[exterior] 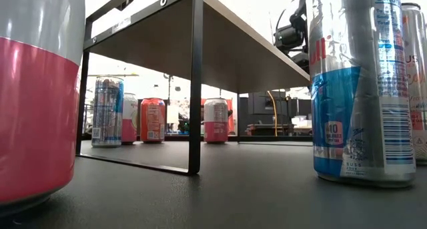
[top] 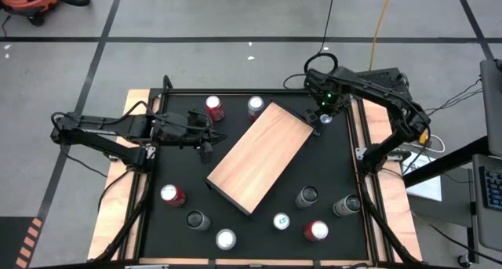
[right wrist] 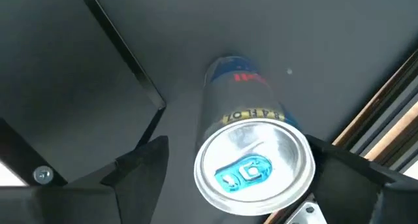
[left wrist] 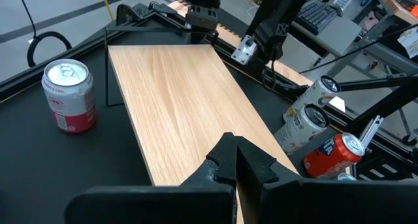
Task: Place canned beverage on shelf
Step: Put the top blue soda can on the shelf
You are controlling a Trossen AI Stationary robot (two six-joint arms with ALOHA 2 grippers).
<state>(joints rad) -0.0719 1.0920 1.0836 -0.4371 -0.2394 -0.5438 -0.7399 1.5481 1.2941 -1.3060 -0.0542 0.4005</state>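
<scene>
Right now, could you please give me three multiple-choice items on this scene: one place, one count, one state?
1. Where is the right gripper?
A. Over the shelf's middle
B. Above a can beside a shelf corner
C. Beside the left arm

2. How many cans stand on the shelf?
A. None
B. Two
C. Four

3. How is the left gripper?
A. Wide open
B. Shut, empty
C. Shut on a can

B: its fingers flank the blue-tabbed can.
A: the wooden top is bare.
B: its fingers meet with nothing between.
</scene>
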